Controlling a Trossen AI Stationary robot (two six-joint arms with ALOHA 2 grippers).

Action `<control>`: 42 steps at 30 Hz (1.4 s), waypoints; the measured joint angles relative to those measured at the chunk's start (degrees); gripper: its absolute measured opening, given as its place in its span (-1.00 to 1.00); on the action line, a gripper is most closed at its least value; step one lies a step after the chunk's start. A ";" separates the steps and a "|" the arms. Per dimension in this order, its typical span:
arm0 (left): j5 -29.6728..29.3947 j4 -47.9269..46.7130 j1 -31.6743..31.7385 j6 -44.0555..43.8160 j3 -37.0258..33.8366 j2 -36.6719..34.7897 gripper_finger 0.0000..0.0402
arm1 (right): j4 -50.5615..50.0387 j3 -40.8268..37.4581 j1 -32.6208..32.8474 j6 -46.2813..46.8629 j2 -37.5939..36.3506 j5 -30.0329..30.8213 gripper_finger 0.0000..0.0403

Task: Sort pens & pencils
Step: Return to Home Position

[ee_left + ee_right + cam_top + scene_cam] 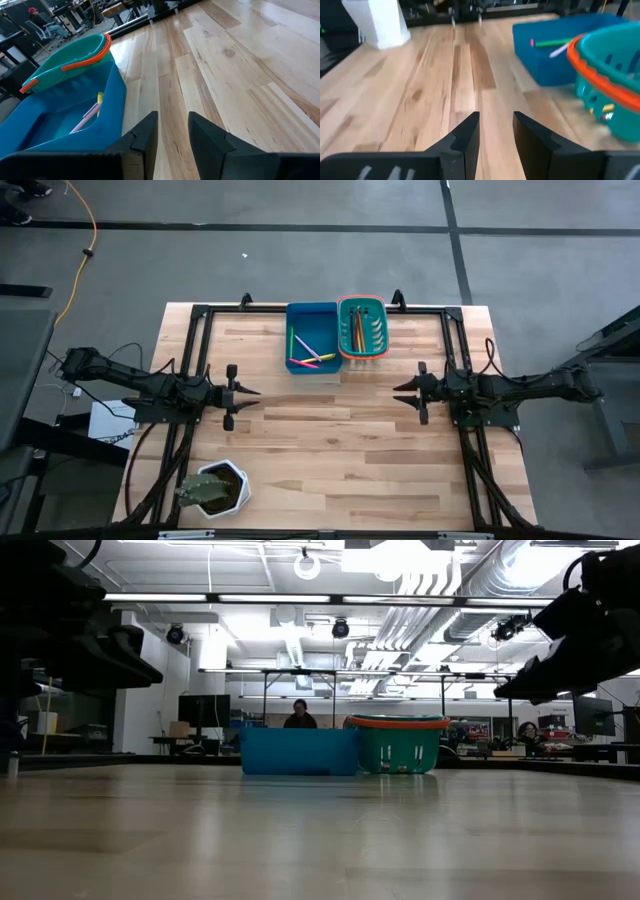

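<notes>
At the table's far middle a blue bin [312, 338] stands beside a teal basket [362, 327] with an orange rim. Pink, yellow and green pens & pencils [308, 356] lie in the blue bin, where the left wrist view shows a pink one [86, 116]. Orange, red and green ones [357, 330] lie in the teal basket. My left gripper [255, 392] hovers open over the table's left part, pointing right. My right gripper [400, 392] hovers open over the right part, pointing left. Neither has anything between its fingers.
A white pot with a green plant [215, 490] stands at the near left corner. Bare wooden table [330, 440] lies between the two grippers and toward the near edge. In the low view a person [299, 716] shows in the room behind the bins.
</notes>
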 joint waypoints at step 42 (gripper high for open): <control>0.66 0.00 0.01 -20.61 0.00 -0.02 -0.52 | -1.28 -0.07 1.75 1.62 8.29 -3.05 -0.45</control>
